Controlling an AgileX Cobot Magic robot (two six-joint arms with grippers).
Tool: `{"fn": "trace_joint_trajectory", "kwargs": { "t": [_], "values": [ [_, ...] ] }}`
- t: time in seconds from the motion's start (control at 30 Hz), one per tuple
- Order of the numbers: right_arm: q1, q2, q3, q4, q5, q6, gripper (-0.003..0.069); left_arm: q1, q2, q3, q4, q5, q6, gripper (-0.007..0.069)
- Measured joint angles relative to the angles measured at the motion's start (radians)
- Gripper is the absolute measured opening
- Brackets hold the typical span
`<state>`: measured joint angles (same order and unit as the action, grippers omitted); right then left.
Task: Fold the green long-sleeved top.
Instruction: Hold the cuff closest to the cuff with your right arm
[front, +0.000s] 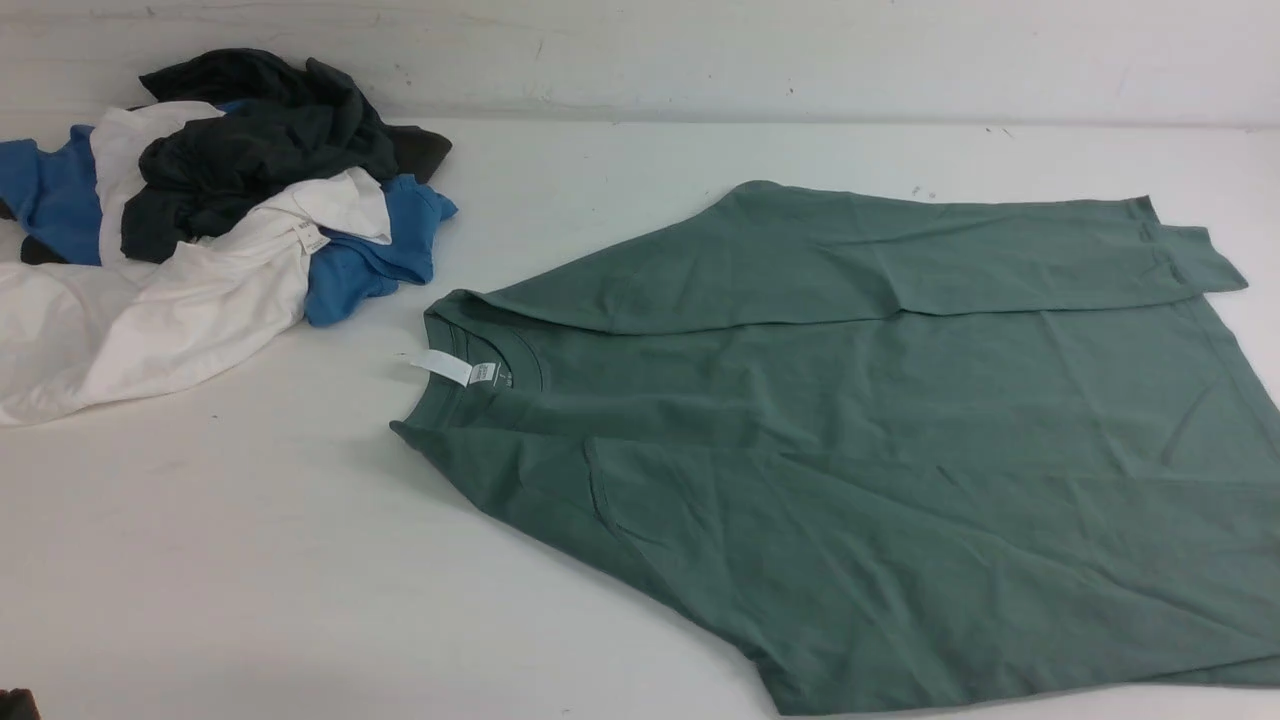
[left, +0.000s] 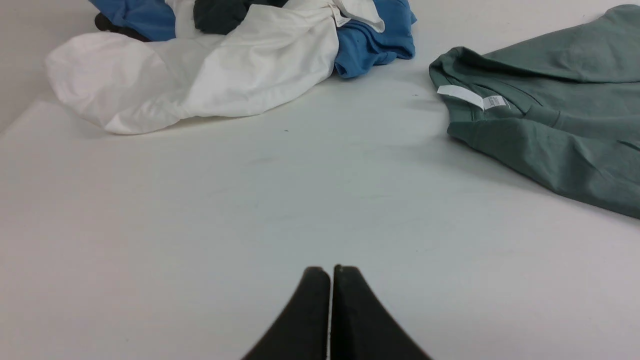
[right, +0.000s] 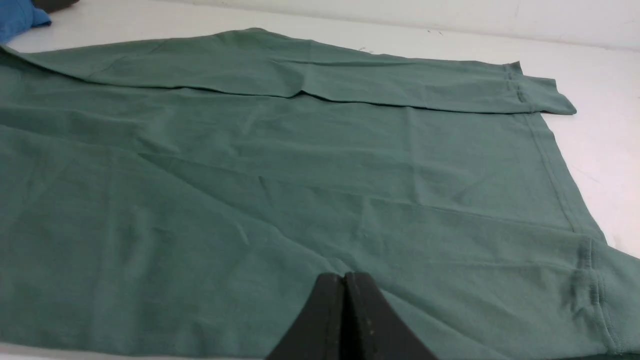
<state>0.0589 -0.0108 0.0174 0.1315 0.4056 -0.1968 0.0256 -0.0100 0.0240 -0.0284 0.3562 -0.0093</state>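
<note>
Now: green long-sleeved top (front: 850, 430) flat, sleeves folded in

It lies spread on the white desk (front: 250, 560), right of centre. Its collar and white tag (front: 441, 367) point left toward a heap of blue, white and dark clothes (front: 200, 220). Both sleeves cross the body, cuffs reaching the hem. The left jaws, pressed together, hover over bare desk near the collar. The right jaws, likewise pressed together, hang in front of the top's near edge.

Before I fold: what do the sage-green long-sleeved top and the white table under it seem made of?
The sage-green long-sleeved top looks like soft, matte cotton-type jersey knit: limp, shallow creases, stitched hems, no sheen; exact fibre unclear. The white table looks hard and smooth, painted or laminate, dull with faint scuffs; which, I cannot tell.
</note>
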Motion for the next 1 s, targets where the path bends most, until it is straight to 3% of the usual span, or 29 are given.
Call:
{"fn": "trace_joint_trajectory", "kwargs": {
  "t": [1.0],
  "values": [
    [0.000, 0.000, 0.001, -0.001, -0.015, -0.033, -0.0015, 0.000, 0.000, 0.000, 0.000, 0.000, -0.001, -0.0004]
  ]
}}
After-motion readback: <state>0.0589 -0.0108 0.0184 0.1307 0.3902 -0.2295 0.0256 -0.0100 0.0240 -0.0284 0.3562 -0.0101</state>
